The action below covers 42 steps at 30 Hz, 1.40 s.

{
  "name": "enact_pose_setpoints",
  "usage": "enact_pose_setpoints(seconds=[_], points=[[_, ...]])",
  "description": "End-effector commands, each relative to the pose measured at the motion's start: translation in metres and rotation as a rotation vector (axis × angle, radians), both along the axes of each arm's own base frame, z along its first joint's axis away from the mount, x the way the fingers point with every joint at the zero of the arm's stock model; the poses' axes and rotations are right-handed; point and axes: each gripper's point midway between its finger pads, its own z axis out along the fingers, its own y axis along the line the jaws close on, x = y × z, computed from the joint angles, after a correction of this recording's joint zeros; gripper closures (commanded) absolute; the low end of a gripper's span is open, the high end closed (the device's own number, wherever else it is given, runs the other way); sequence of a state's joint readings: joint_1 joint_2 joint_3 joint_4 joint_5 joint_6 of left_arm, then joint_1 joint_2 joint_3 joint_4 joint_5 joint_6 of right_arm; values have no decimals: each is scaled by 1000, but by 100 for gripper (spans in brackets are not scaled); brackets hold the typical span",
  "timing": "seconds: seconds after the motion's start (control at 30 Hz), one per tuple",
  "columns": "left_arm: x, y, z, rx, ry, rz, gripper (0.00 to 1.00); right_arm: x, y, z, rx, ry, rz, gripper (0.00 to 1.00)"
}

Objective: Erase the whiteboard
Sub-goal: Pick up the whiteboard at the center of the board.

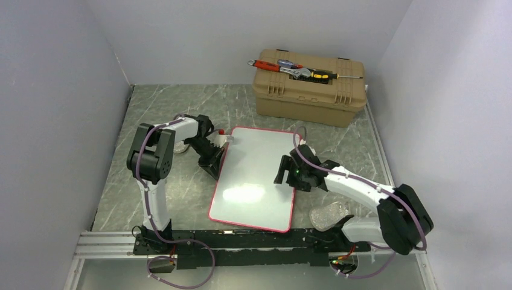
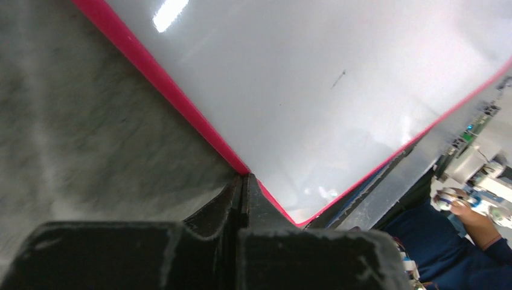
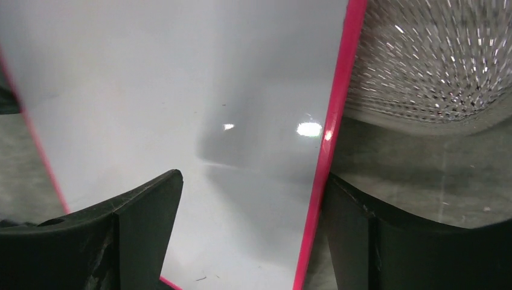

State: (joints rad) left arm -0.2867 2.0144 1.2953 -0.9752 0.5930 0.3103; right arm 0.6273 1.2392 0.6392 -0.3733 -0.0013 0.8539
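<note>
Left fingers point(image 2: 232, 199), pressed together, are touching the whiteboard point(image 1: 256, 175) rim; right fingers point(image 3: 139, 205), spread, are straddling it. Faint speck point(image 2: 338, 78) needs wiping.

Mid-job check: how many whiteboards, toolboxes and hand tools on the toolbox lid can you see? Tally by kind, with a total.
whiteboard: 1
toolbox: 1
hand tools on the lid: 3 told apart, namely the red-handled tool, wrench and yellow-and-black screwdriver; they overlap, so there may be more
Total: 5
</note>
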Motion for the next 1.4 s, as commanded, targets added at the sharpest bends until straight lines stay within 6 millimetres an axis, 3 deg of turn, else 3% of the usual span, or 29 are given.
enact_pose_setpoints(seconds=[0.0,0.17,0.27,0.33,0.47,0.57,0.67,0.83,0.93,1.07,1.13,1.37], points=[[-3,-24,-18,-91,-1,-31,97,-2,-9,-25,-74,13,-7,13],[-1,-24,-21,-92,8,-26,97,-8,-12,-47,-33,48,-11,12],[-1,-26,-22,-95,19,-19,97,-8,14,-34,210,-2,20,18],[0,-27,-22,-98,24,-16,97,-12,35,-9,405,-61,72,22],[2,-28,-20,-103,15,-16,97,-5,67,78,656,-203,187,27],[3,-30,-19,-113,17,-17,97,-3,77,140,763,-296,248,32],[2,-31,-18,-121,20,-17,97,-7,80,173,833,-352,267,39],[5,-31,-13,-119,1,-19,97,-13,88,171,853,-323,283,65],[8,-30,-10,-105,-18,-11,97,-14,100,171,820,-320,313,68],[17,-22,-13,-29,-62,12,97,-5,108,144,581,-247,308,85],[24,-15,-13,33,-101,20,97,-1,104,136,447,-231,302,100],[32,-8,-4,87,-140,36,97,15,87,148,204,-242,297,100]])
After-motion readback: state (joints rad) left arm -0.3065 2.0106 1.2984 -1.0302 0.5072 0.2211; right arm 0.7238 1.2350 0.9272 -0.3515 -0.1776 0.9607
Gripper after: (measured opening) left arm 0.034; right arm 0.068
